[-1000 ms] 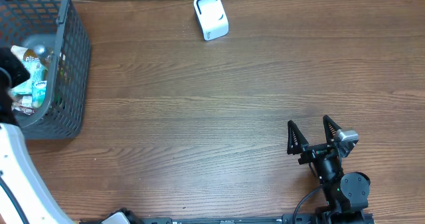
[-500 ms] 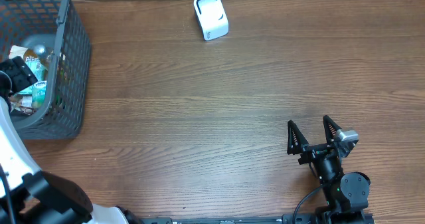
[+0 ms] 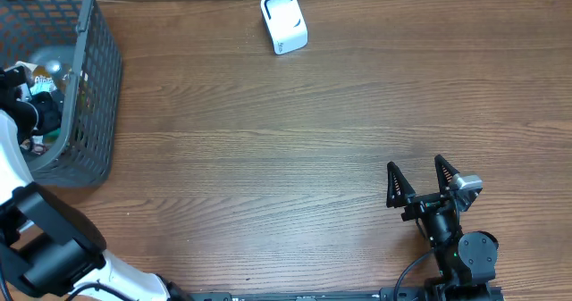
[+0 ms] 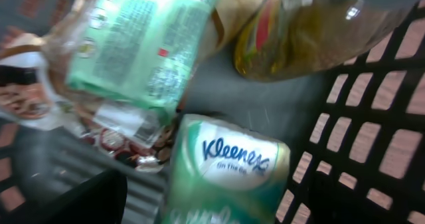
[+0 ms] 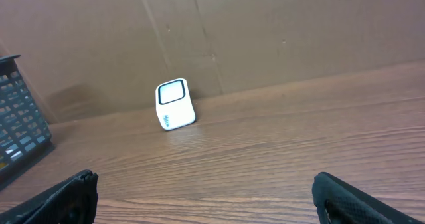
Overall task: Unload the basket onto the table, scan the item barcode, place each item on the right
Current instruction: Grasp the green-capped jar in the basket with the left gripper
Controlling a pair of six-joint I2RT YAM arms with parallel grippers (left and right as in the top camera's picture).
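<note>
Left tool (image 4: 219,199) in the wire basket (image 3: 100,78), far-left corner of the tabletop (image 3: 268,158); fingers apart.
The Kleenex pack (image 4: 229,167) lies between the spread fingers, touching neither, below a green packet (image 4: 133,51) and a bottle (image 4: 305,31). The white barcode scanner (image 3: 284,22) stands at the far edge. The right tool (image 3: 416,180) rests near the near-right corner, fingers apart and empty.

A grey mesh basket (image 3: 94,96) is sitting on the wooden desk (image 3: 295,140), surrounding the left jaws and lying well apart from the right jaws. Inside it, a pale green packet (image 4: 133,44) is lying ahead of the left jaws. A bottle of yellowish liquid (image 4: 305,31) is resting beside it, and brown snack wrappers (image 4: 126,144) are lying nearer the jaws. A brown wall (image 5: 265,31) is standing far ahead of the right jaws.
</note>
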